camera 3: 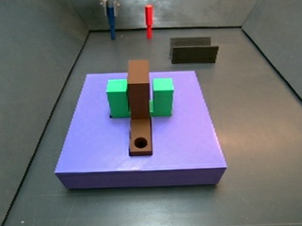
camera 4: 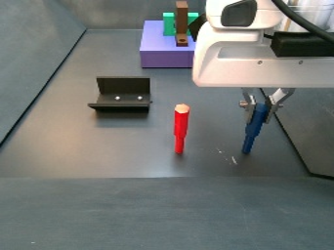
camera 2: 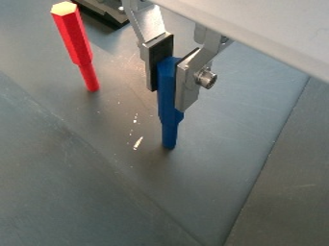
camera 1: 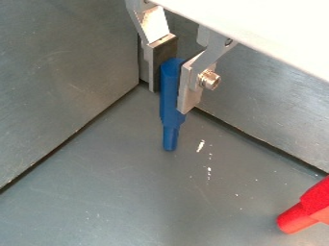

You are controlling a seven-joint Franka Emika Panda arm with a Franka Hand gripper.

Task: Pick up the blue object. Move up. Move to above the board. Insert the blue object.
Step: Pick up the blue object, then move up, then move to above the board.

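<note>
Beside the red peg point(camera 2: 75, 46), the blue object point(camera 2: 167, 106) stands upright on the floor, a light, stiff, slim rod best held near its top, where the gripper point(camera 2: 175, 67) clamps it.

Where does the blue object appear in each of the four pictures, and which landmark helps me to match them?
Wrist view: the blue object stands upright at centre, between the gripper fingers.
Wrist view: the blue object is again central, between the fingers.
Side view: it is small, at the far back, left.
Side view: it is at the right, under the gripper.
Shared landmark: the red peg standing beside it.
</note>
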